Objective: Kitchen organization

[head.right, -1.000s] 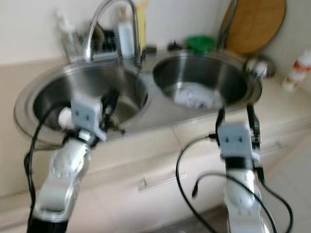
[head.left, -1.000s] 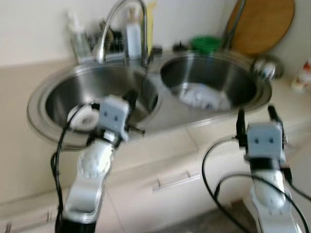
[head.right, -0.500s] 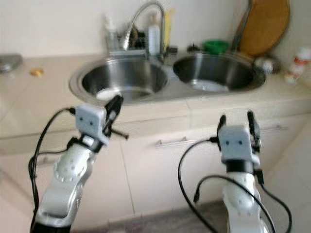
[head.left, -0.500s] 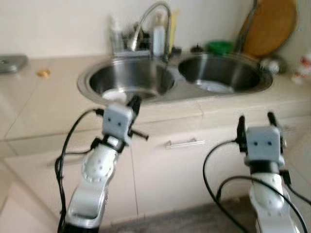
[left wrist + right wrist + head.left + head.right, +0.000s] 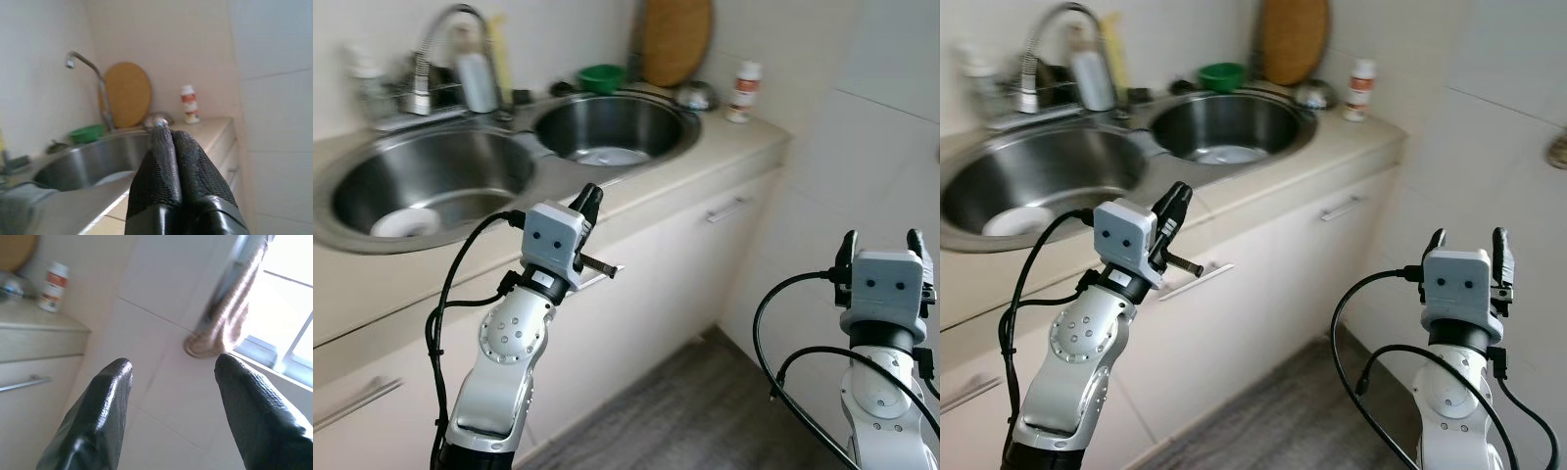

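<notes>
standing: facing the end of a beige kitchen surface (image 5: 744, 147) where it meets a tiled wall, both arms raised in front of the cabinets and touching nothing
left end effector (image 5: 592, 199): fingers pressed flat together with nothing between them, held just in front of the surface edge; probably tucked like this for travel rather than for a grasp
right end effector (image 5: 1467, 247): fingers spread wide and empty, out over the floor near the wall, well apart from the surface
double sink (image 5: 636, 157): two round steel basins side by side; the left basin holds one white dish (image 5: 404, 223), the right basin has something pale at the bottom, too blurred to name
task things: likely the loose items at the back of the surface, none yet in reach
wooden board (image 5: 675, 39): one, leaning upright on the wall behind the right basin, probably to dry and save room
green bowl (image 5: 600, 76): one, behind the right basin
white bottle with red label (image 5: 743, 90): one, upright near the corner
metal bowl (image 5: 695, 95): one, between board and bottle
taps (image 5: 440, 39): two, with soap bottles clustered beside the left one, number unclear through blur
cabinet handles: three visible bar handles
</notes>
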{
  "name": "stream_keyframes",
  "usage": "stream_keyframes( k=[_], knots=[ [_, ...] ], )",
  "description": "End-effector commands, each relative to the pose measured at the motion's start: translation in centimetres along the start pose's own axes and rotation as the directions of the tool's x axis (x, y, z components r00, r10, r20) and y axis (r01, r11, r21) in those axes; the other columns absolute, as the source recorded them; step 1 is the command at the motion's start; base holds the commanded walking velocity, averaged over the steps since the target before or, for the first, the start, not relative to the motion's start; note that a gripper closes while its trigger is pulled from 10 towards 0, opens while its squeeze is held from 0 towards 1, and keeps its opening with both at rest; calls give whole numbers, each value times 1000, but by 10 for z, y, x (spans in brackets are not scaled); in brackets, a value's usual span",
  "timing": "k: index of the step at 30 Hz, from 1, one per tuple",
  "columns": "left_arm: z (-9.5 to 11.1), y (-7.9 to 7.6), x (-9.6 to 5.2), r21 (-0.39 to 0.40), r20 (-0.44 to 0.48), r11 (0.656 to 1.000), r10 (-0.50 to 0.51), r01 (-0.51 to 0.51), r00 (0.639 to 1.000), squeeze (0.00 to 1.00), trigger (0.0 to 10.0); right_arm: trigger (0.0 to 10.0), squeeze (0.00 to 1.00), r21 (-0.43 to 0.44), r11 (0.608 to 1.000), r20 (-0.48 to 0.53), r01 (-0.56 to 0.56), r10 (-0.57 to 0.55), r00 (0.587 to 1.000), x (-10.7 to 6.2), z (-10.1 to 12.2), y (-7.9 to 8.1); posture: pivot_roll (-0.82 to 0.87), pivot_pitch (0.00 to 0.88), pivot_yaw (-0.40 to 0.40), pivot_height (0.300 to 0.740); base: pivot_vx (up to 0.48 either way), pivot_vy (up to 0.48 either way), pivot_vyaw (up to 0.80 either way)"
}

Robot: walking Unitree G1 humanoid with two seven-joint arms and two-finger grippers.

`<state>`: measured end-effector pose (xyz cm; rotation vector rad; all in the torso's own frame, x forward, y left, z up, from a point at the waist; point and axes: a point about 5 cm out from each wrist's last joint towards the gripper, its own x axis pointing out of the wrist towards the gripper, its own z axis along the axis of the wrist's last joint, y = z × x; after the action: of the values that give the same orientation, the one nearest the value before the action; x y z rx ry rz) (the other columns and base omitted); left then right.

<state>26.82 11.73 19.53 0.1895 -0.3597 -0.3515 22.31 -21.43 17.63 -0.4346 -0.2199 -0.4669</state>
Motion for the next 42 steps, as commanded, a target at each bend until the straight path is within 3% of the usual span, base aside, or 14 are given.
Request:
stream_keyframes(
  k=[1,7,15,33,42],
  knots=[
    [0,-1,1,11,1,1000,-7,7,1000,0,10000,10000,0,-12,999,-7,34,-35,999,1,0,-5,65,0,-38,740,0,0,-800],
    [0,-1,2,16,-2,1000,-10,10,1000,0,10000,10000,0,-38,995,-47,95,-97,994,3,-6,-14,64,0,-37,740,0,0,-400],
    [-1,-1,2,24,-8,1000,-15,15,1000,0,10000,10000,0,-59,994,-57,91,-95,994,4,-9,-13,63,0,-37,740,0,0,-400],
    [-1,-1,2,22,-14,1000,-12,13,1000,0,10000,10000,0,-133,988,-75,75,-86,993,7,-15,-12,64,0,-36,740,0,-465,-800],
    [-2,-1,2,22,-18,1000,-16,16,1000,0,10000,10000,0,-169,986,-80,5,-18,997,8,-18,-3,64,0,-37,740,0,-72,-93]
  ],
)
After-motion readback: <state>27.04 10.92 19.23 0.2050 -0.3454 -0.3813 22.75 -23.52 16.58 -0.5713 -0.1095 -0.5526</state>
